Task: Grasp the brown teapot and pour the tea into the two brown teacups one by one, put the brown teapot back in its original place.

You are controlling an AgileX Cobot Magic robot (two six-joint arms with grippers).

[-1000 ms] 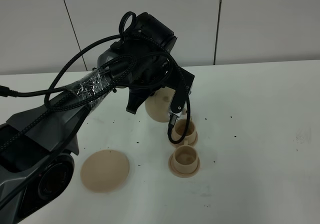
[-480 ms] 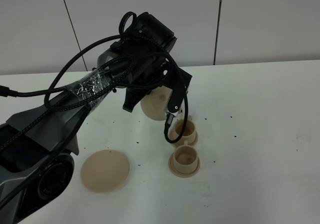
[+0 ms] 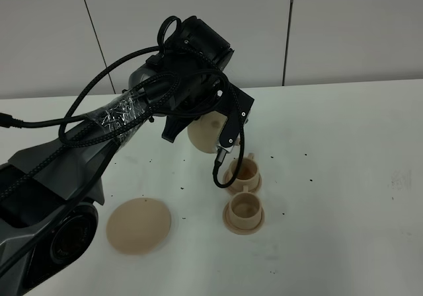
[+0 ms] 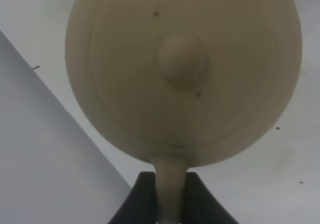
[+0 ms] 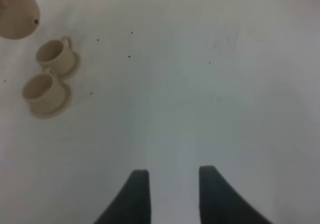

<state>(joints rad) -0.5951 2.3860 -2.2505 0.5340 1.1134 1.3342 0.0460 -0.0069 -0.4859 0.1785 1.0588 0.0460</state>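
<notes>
Left jaws clamped on the loop handle of the teapot (image 4: 182, 69), knobbed lid facing the wrist camera. In the high view the teapot (image 3: 206, 136) hangs under the left arm (image 3: 125, 121), just at 11 o'clock of the far cup (image 3: 242, 172); spout hidden by the arm and cable, can't tell the tilt. Near cup (image 3: 244, 209) sits at 6 o'clock of the far one, just beside it, each on its small saucer. Big flat saucer (image 3: 139, 224) lies bare at 8 o'clock of the cups, well apart from the teapot. Right jaws apart, nothing between them, over bare desk (image 5: 225, 84), cups well off at 10 o'clock in that view.
</notes>
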